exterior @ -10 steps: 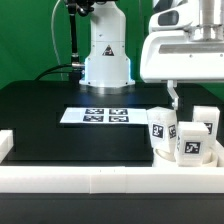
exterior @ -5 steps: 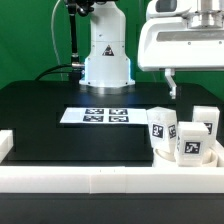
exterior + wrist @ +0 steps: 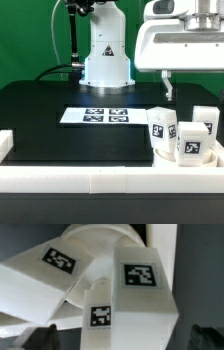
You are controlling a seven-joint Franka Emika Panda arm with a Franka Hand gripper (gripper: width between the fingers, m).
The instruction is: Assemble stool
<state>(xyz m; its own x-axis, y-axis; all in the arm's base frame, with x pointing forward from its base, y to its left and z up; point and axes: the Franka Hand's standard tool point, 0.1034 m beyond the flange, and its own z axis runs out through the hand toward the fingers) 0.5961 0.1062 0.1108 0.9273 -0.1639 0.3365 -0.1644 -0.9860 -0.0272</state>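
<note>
Three white blocky stool legs with black-and-white tags stand packed together at the exterior view's right: one (image 3: 163,127), one in front (image 3: 193,143), one behind (image 3: 205,117). A white rounded part (image 3: 170,158) shows under them; I cannot tell whether it is the seat. My gripper (image 3: 169,90) hangs open and empty above the legs, clear of them. In the wrist view the tagged legs (image 3: 140,297) fill the picture, with a second leg (image 3: 45,274) beside. My gripper (image 3: 122,339) shows two dark fingertips (image 3: 40,337) set wide apart, nothing between them.
The marker board (image 3: 97,116) lies on the black table in front of the robot base (image 3: 105,55). Long white border rails run along the front (image 3: 100,182) and the exterior view's left (image 3: 5,146). The legs sit against the front rail.
My gripper has risen a little above the legs and stayed open. The legs have not moved.
</note>
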